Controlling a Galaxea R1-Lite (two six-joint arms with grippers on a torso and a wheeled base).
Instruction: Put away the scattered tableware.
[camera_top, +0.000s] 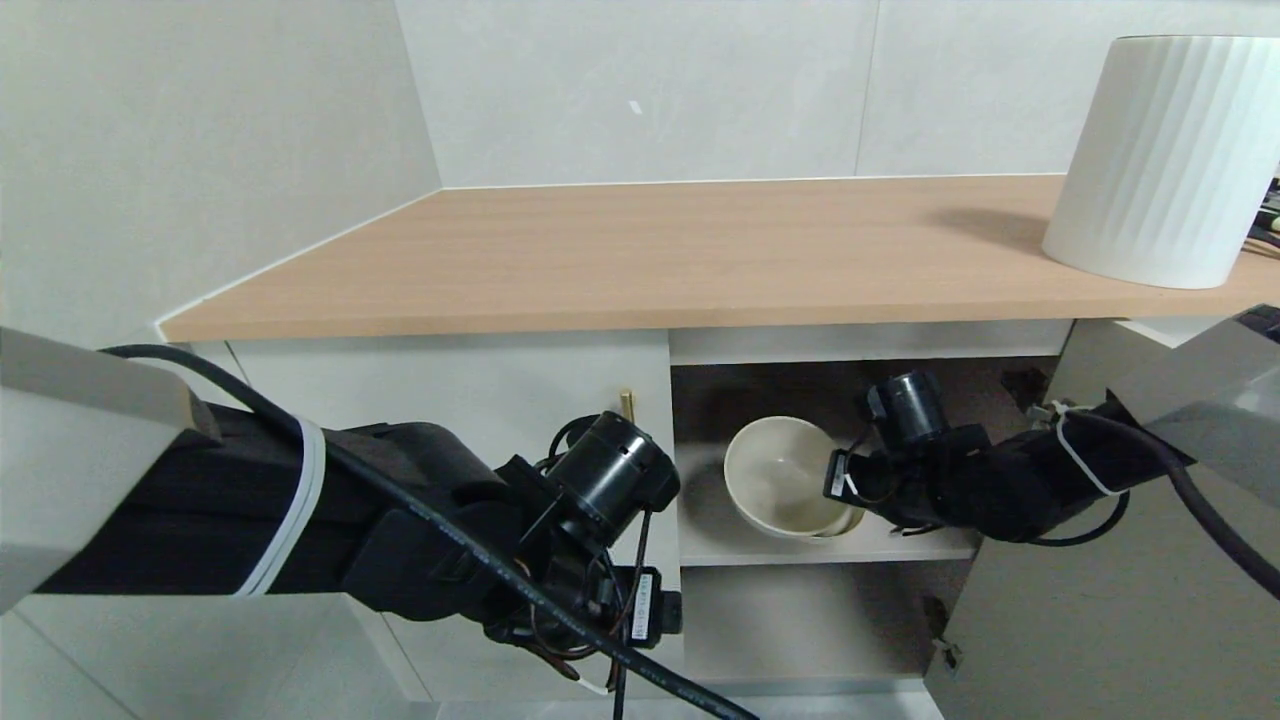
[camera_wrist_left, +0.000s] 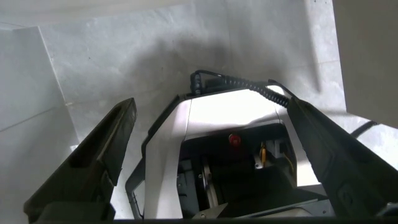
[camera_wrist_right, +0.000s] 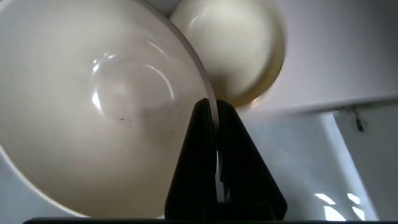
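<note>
One bowl (camera_top: 775, 470) hangs tilted in the right hand (camera_top: 838, 480), pinched by its rim, inside the open cupboard (camera_top: 760, 385), just over the other bowl (camera_top: 848, 522) on the shelf (camera_top: 900, 548). The left hand (camera_wrist_left: 210, 106) gapes empty, well outside; the right arm is nearer.

The left arm (camera_top: 330, 520) is wearing a black fabric sleeve, with a white band (camera_top: 300, 500) wrapping round it and a grey left casing (camera_top: 80, 440) covering its upper part. A black left cable (camera_top: 450, 545) is running along it past a black cylinder (camera_top: 610, 475), and a small white label (camera_top: 645, 600) is showing by the wrist. The right arm (camera_top: 1000, 480) is wearing the same black sleeve, with a white tie (camera_top: 1075, 450), a grey right casing (camera_top: 1210, 390) and a thick black right cable (camera_top: 1215, 535). The left gripper (camera_wrist_left: 210, 106) is showing two dark, flat, tapering fingers (camera_wrist_left: 93, 168). The right gripper (camera_wrist_right: 216, 118) is showing black wedge-shaped ones.
</note>
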